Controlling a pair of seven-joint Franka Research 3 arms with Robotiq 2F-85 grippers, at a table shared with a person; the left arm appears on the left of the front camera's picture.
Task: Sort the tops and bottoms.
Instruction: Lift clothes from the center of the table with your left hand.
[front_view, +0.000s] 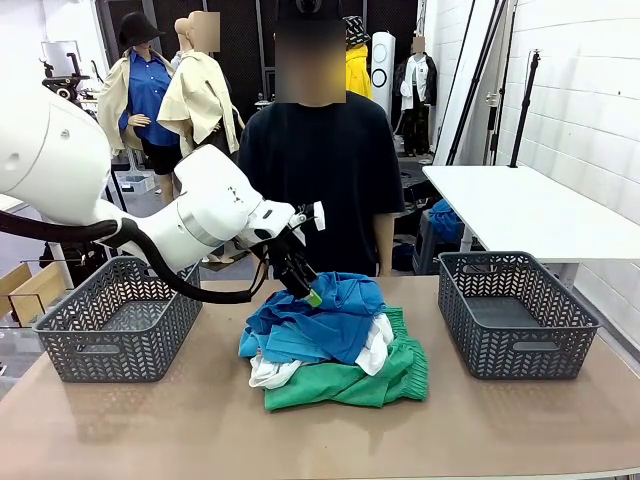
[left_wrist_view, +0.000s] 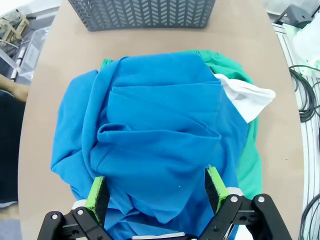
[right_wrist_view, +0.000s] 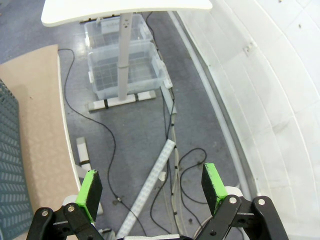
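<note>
A pile of clothes lies mid-table. A bright blue top (front_view: 320, 315) (left_wrist_view: 155, 140) covers it, a white top (front_view: 375, 345) (left_wrist_view: 247, 97) pokes out at the side, and green bottoms (front_view: 370, 380) (left_wrist_view: 250, 160) lie underneath. My left gripper (front_view: 305, 290) (left_wrist_view: 156, 192) hangs open just over the middle of the blue top, its green pads (left_wrist_view: 96, 196) spread wide above the cloth with nothing between them. The right gripper (right_wrist_view: 152, 189) is open and empty, off the table's side, looking down at the floor.
Two grey baskets stand on the table, one at the left (front_view: 115, 320) and one at the right (front_view: 515, 312) (left_wrist_view: 145, 12). A person in a black shirt (front_view: 320, 170) stands at the far edge. Cables (right_wrist_view: 172, 150) and clear bins (right_wrist_view: 125, 70) lie on the floor.
</note>
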